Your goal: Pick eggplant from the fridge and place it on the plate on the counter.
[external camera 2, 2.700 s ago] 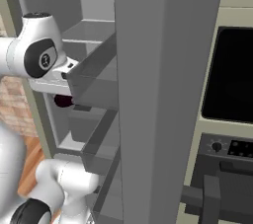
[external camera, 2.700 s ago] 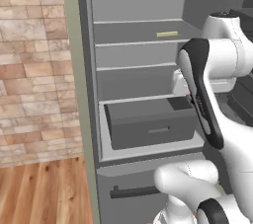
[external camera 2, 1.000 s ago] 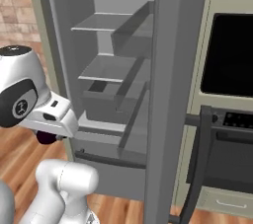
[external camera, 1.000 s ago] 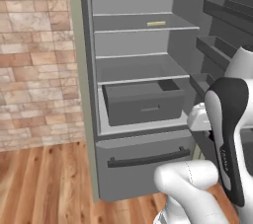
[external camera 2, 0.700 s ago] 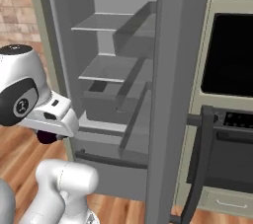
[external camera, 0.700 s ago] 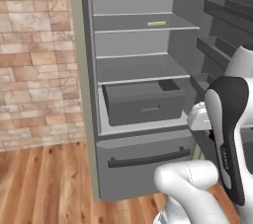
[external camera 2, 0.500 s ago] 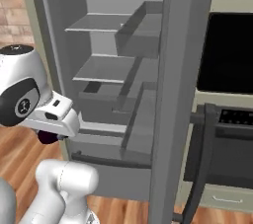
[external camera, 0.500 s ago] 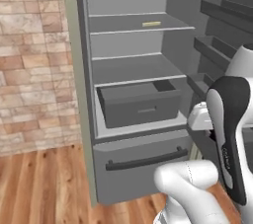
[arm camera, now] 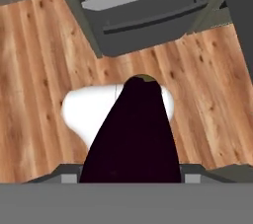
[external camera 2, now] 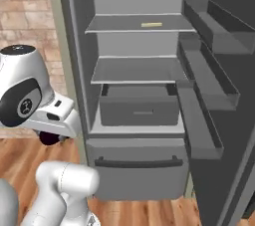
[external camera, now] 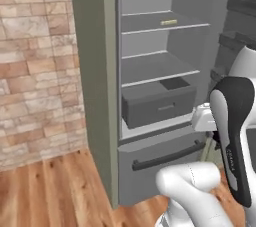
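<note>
Your gripper (external camera 2: 50, 138) is closed around the eggplant (arm camera: 133, 134), which sits between the jaws with its long axis running straight out from them. The fridge (external camera 2: 139, 95) stands open just ahead of the jaws, and no plate is visible, so you must turn away from it to find the counter.

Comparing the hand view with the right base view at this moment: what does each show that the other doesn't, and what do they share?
Hand view alone: the eggplant's full dark length up close, reaching out from the gripper over the wood floor.

Right base view alone: the fridge's open interior, with two shelves, a pale yellow stick on the upper one, and door bins.

Both: the eggplant, which in the right base view is a dark lump beneath the hand, and the fridge's bottom drawer.
</note>
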Tool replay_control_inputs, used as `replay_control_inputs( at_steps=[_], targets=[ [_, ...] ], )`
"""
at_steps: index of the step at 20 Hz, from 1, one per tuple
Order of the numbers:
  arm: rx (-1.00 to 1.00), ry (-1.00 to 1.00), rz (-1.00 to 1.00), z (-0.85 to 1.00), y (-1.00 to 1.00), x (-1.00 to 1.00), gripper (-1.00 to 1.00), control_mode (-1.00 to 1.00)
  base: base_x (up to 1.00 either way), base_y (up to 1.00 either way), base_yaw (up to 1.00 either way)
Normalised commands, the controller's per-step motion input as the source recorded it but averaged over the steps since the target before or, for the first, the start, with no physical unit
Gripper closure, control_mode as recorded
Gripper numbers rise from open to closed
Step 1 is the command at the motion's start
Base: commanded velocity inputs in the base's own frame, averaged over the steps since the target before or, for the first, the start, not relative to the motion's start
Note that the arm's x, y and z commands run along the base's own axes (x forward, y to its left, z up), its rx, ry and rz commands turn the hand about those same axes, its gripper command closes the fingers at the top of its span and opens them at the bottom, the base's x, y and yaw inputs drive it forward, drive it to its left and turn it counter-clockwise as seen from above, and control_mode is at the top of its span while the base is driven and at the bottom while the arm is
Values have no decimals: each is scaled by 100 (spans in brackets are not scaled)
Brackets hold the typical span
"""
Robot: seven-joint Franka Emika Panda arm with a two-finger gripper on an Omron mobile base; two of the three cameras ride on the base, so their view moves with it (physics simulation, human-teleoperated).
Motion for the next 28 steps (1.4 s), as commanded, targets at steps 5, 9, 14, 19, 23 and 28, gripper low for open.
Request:
replay_control_inputs(
  at_steps=[5,9,14,19,23,28],
  targets=[
    [0,0,0,0,0,0,100,100,-37,66,-64],
    [0,0,0,0,0,0,100,100,-64,37,-80],
    [0,0,0,0,0,0,100,100,-71,19,-85],
    [0,0,0,0,0,0,100,100,-87,14,-84],
    [0,0,0,0,0,0,100,100,-99,14,-80],
    [0,0,0,0,0,0,100,100,-69,9,-66]
  ],
)
